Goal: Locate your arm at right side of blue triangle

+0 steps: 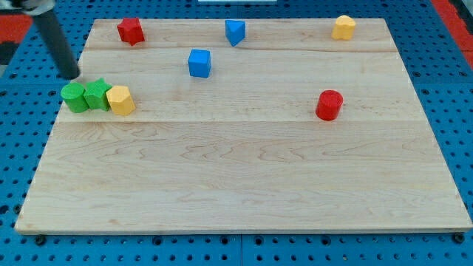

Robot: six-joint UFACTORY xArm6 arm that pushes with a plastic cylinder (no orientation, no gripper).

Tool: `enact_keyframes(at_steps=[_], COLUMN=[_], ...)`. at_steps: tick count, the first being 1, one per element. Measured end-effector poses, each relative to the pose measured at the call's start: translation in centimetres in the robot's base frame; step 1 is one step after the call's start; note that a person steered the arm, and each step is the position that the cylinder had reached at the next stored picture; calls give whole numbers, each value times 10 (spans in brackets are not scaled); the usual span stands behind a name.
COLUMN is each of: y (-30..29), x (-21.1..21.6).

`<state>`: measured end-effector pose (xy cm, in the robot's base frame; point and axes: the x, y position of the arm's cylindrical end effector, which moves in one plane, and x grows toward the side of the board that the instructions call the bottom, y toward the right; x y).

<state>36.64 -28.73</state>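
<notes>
Camera view: wooden board [244, 185] on a blue pegboard surface [22, 148].

Blue triangle [235, 32] near the board's top edge, about midway along it. Blue cube [199, 63] just below and to the view's left of that triangle, apart from it. Red star-like block [131, 30] by the top-left corner. Yellow block [344, 26] by the top-right corner, shape hard to make out. Red cylinder [329, 105] alone in the right half, well clear of every edge.

At the left edge, a tight row: green round block [73, 97], green block [96, 94], yellow hexagonal block [120, 100], each touching the next.

My tip [72, 75] at the board's left edge, just above the green round block, well apart from the blue triangle and on its left. No pincer fitted, only the dark rod, so nothing to spread or press together.
</notes>
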Motion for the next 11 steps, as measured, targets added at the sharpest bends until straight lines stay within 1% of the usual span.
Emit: enact_keyframes(at_steps=[1,2,3,4,5,6,7,8,9,10,11], y=[92,112,33,10,138,208,202,120,89,49,22], x=[73,70,61,23,44,58,113,125,126,143,144])
